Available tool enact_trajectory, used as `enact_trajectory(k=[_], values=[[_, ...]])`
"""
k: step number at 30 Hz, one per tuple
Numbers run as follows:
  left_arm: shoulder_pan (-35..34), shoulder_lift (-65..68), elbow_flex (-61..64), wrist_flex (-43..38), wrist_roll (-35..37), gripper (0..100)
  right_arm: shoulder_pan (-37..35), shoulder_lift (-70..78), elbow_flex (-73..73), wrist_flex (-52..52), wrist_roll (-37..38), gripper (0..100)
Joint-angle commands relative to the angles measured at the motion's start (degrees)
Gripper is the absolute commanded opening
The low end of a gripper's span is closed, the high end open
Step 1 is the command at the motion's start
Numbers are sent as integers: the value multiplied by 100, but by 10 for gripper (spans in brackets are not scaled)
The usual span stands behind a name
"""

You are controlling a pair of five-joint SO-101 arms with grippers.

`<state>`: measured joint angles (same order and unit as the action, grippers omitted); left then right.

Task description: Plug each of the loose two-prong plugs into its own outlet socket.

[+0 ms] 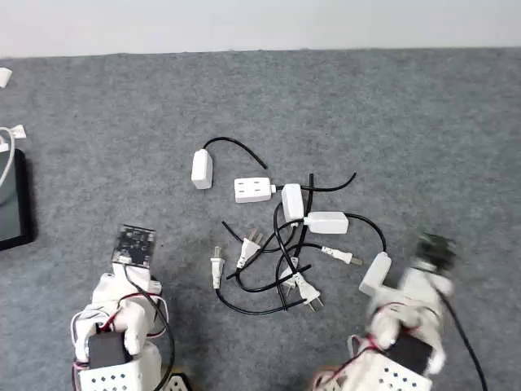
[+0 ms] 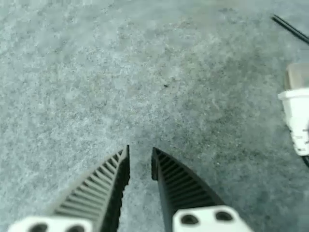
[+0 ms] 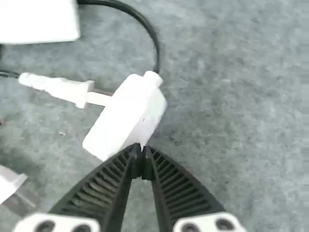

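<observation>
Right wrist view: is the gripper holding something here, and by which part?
Nothing is held. The right gripper is shut, its tips meeting at the near end of the white outlet socket, with nothing between them.

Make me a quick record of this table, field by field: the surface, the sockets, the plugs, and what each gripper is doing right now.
surface: grey carpet-like table top
sockets: five white outlet sockets on black cords, mid-table
plugs: white two-prong plugs lying loose among the tangled cords; none visibly plugged in
left gripper: slightly open over bare surface, holding nothing
right gripper: shut, tips at the edge of the nearest white socket block
progress: no plug looks seated yet
</observation>
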<state>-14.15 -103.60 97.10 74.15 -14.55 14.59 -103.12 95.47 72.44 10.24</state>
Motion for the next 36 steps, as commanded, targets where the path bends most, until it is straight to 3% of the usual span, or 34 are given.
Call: enact_trajectory(k=[1, 15, 20, 23, 27, 28, 31, 34, 36], values=[[-53, -79, -66, -149, -18, 27, -787, -66, 97, 189, -9, 9], [-132, -79, -92, -149, -18, 27, -593, -31, 97, 233, -9, 9], [-580, -79, -391, -448, -18, 30, -391, -84, 79, 163, 18, 9], [-589, -79, -418, -527, -9, 30, -303, -75, 44, -207, 695, 9], [-580, -79, -418, -844, -9, 32, 426, -75, -308, -1305, 2330, 8], [-554, -79, -444, -941, 0, 43, 523, -31, -510, -1446, 2259, 8], [-563, -70, -813, -967, 571, 95, 558, 22, -1574, -954, 958, 8], [-554, -62, -1508, -193, 1081, 124, 374, 365, -2541, -31, 290, 8], [-501, -62, -1710, -79, 1266, 122, 312, 840, -2462, -303, 62, 8]])
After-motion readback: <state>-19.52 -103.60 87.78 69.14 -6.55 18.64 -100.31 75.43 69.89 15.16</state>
